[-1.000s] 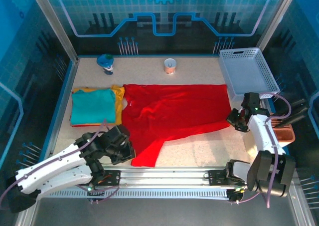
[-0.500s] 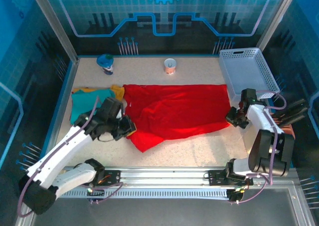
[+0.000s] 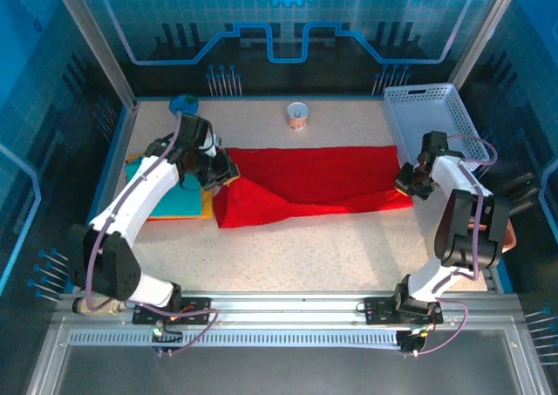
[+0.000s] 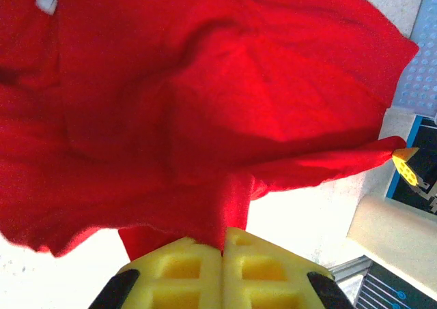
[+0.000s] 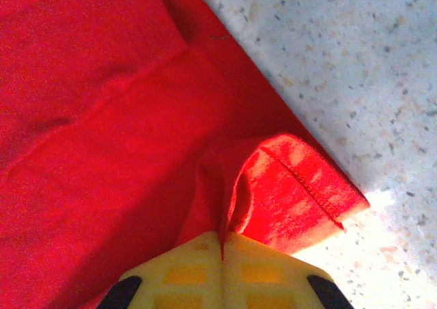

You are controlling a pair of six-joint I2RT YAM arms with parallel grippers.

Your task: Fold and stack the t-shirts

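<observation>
The red shirt (image 3: 314, 179) lies folded into a long band across the surface (image 3: 305, 247), the left end effector (image 3: 225, 174) and right end effector (image 3: 405, 187) each pinched tight on one end of it — the teal shirt (image 3: 180, 198) and yellow shirt (image 3: 207, 203) sit stacked just left, so more folds and the stacking look undone.

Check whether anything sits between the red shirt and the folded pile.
Nothing visible does: the red shirt lies right beside the folded teal shirt. The left pincer, shut on the red shirt's edge, hangs by that pile.
</observation>
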